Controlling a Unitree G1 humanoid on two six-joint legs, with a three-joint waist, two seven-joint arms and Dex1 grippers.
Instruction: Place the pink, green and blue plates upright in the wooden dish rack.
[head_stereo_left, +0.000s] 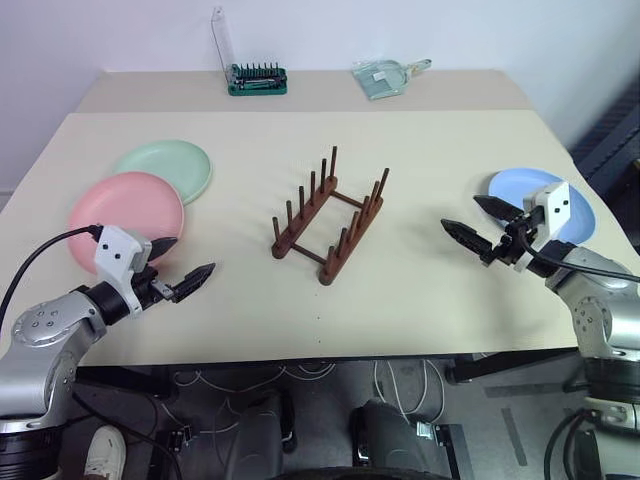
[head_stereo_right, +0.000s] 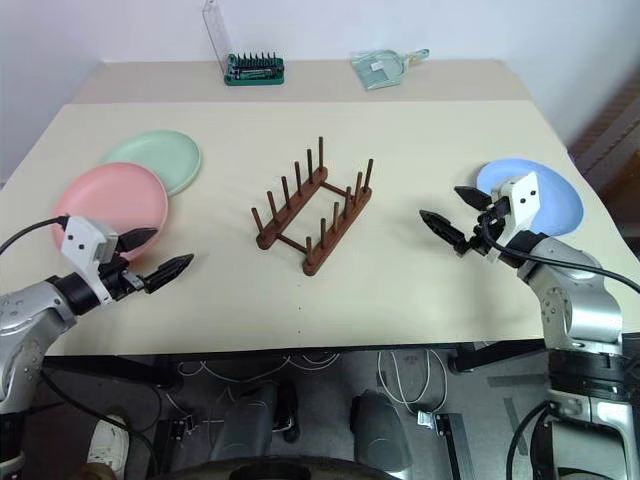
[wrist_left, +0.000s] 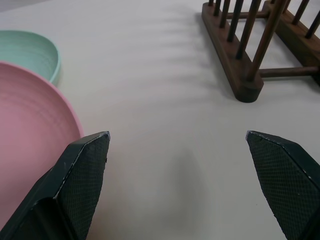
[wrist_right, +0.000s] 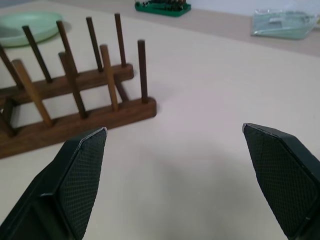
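Three plates flat on counter (head_stereo_left: 420, 300), rack (head_stereo_left: 331, 217) empty, both sets of fingers released.

Rack: dark brown wood, two rows of upright pegs, mid-counter, set at a slant. Pink plate (head_stereo_left: 126, 216) and green plate (head_stereo_left: 165, 168) lie at the left, rims meeting or overlapping; blue plate (head_stereo_left: 541, 203) lies flat at the right. Left gripper (head_stereo_left: 184, 265) hovers spread and empty, one finger over the pink rim, the other nearer the rack. Right gripper (head_stereo_left: 480, 222) spread and empty beside the blue plate, pointing towards the rack.
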